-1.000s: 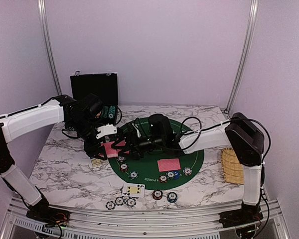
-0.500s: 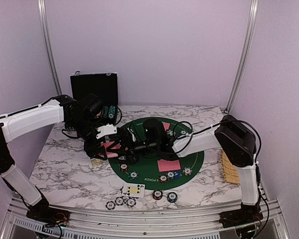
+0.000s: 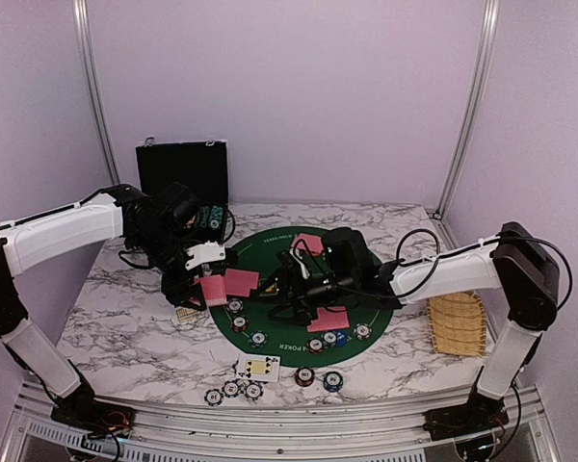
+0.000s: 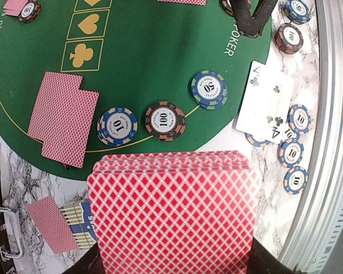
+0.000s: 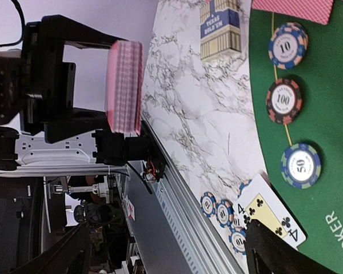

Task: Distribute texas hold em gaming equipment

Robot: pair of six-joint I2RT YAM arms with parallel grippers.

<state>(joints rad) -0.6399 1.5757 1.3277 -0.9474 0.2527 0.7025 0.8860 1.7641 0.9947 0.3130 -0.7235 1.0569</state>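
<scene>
Chips [image 4: 165, 120], cards [image 4: 63, 119] crowding green mat [image 4: 160, 57]

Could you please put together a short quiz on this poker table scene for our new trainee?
1. True or false: the left gripper is shut on the deck of red-backed cards.
2. On the green mat, which chip lies between the 10 chip and the 50 chip? A) 100 chip B) 25 chip C) 500 chip
3. Look at the right gripper: are its jaws open or shut?
Key: 1 true; 2 A; 3 open.
</scene>
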